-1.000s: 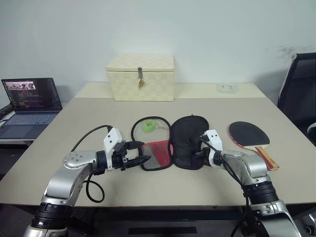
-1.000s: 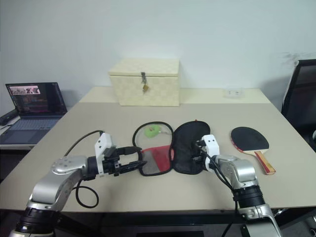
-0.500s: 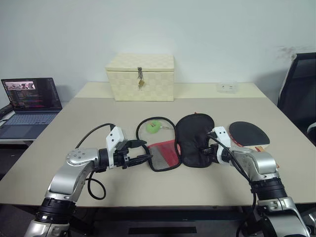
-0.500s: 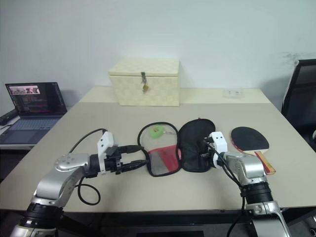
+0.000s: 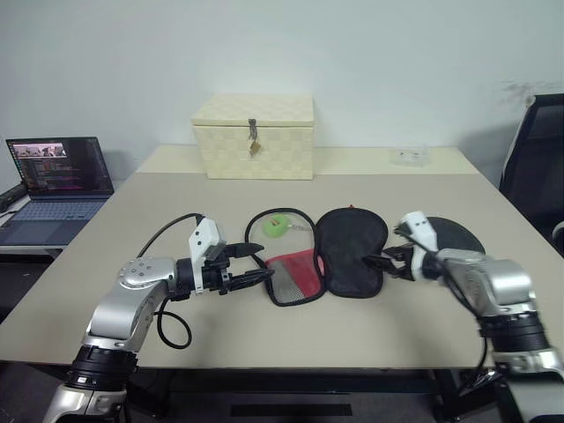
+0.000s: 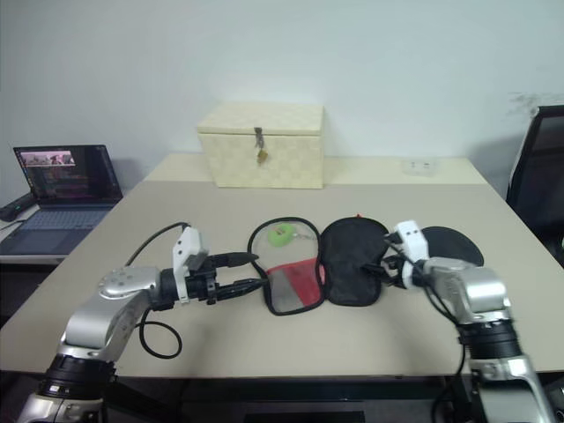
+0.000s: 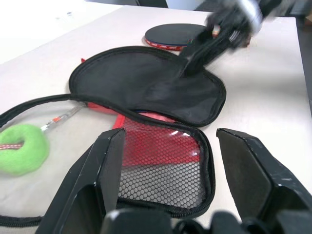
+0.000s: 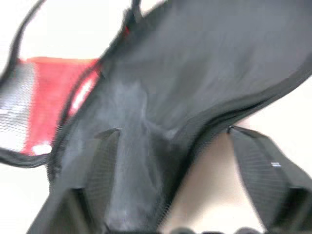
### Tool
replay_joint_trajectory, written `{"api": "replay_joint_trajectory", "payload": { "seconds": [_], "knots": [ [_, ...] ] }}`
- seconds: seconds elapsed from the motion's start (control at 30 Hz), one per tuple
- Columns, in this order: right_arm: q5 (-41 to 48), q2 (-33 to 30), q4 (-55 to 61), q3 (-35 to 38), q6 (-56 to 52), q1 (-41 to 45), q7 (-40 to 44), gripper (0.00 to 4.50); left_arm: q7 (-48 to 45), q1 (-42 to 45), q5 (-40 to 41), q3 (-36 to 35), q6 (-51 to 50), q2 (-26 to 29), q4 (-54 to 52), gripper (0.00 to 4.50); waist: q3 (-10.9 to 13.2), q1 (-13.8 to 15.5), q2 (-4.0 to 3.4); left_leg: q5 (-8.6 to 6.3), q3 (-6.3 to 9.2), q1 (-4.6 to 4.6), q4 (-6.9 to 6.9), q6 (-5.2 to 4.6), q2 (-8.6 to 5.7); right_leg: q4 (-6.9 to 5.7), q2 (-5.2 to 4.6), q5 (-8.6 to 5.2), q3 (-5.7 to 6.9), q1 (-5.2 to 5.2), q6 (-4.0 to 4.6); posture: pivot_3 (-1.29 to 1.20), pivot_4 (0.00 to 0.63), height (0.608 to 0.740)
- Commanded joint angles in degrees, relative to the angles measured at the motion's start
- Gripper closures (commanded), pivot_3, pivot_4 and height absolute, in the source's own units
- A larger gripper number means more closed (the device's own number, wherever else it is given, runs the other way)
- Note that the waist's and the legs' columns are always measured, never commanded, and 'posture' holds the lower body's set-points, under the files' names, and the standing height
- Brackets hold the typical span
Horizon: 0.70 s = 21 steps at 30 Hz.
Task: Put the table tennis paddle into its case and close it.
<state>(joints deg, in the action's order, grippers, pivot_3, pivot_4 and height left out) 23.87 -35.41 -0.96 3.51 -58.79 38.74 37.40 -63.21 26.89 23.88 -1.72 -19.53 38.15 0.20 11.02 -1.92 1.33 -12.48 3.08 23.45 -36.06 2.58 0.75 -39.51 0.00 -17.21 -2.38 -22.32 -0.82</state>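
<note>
Case (image 5: 322, 262) lies unzipped, flat on the surface (image 5: 132, 211)!
Left gripper (image 5: 256, 266) wide at its mesh end, right gripper (image 5: 377, 262) wide and empty at its black flap; paddle (image 5: 458, 234) rests beyond.

Showing silver metal arms with black ribbed wrist cuffs. Wearing white camera blocks above the black two-fingered left gripper (image 5: 256, 266) and right gripper (image 5: 381, 262). Trailing looping black cables.

Beige table (image 5: 176, 207), pale wall (image 5: 397, 53), black chair (image 5: 536, 150) at right.
</note>
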Motion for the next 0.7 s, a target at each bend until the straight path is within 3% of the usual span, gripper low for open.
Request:
{"api": "replay_joint_trajectory", "payload": {
  "seconds": [0.03,0.33,0.7],
  "knots": [
    [-2.67,-4.44,-3.61,3.76,3.87,-0.21,-1.2,0.03,-0.88,1.98,0.62,-0.08,0.86,-0.14,-0.65,1.25,-0.01,0.04,0.03,-0.01,0.01,0.0,0.0,-0.01,0.0,0.04,0.0,0.0,0.0,0.02,0.0,0.0,0.15,0.74],
    [-10.13,-8.24,-20.68,5.31,12.86,-1.48,-6.9,0.03,-2.71,4.83,-0.23,1.68,1.68,-0.94,1.2,1.25,0.0,-0.26,0.03,-0.01,-0.12,0.0,0.01,-0.02,-0.01,0.05,0.0,0.01,-0.1,-0.01,0.0,0.0,0.15,0.74],
    [-12.72,-9.06,-30.22,6.49,18.05,-2.33,-8.02,0.03,-3.12,4.98,-0.54,2.12,2.41,-0.96,1.76,1.25,0.0,-0.33,0.03,-0.01,-0.1,0.0,-0.01,-0.02,-0.02,0.05,0.07,0.01,-0.08,0.03,-0.01,0.0,0.15,0.74]
  ]
}}
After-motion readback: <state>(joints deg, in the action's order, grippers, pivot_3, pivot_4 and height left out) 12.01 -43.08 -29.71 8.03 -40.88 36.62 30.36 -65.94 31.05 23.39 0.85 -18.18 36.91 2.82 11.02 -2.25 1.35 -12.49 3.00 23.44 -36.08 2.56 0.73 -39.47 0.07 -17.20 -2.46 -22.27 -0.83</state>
